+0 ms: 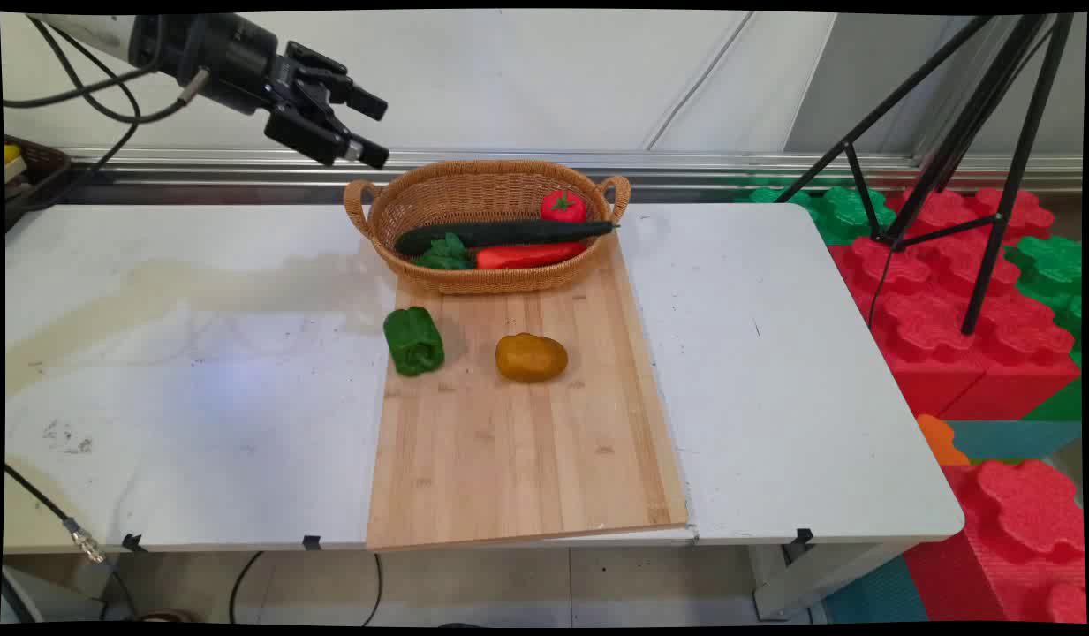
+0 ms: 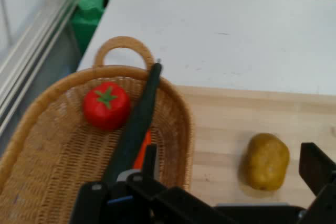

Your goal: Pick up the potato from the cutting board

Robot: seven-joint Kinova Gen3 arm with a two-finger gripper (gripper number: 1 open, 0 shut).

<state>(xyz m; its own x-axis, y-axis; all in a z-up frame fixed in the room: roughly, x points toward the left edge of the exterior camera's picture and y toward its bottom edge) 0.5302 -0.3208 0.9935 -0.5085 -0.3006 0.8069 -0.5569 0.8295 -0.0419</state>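
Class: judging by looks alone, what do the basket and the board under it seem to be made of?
Basket: seemingly woven wicker or rattan, matte tan, its interlaced strands showing. Board: likely bamboo or light wood, smooth, with parallel glued strips and grain lines.

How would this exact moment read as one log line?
tool: open, empty, raised left of basket | basket: tomato, cucumber | board: green pepper, potato

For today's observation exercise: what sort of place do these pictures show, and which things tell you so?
Probably a robot lab or test room, not a kitchen: a tripod stands on foam blocks, and toy-like vegetables fill a wicker basket below the raised gripper.
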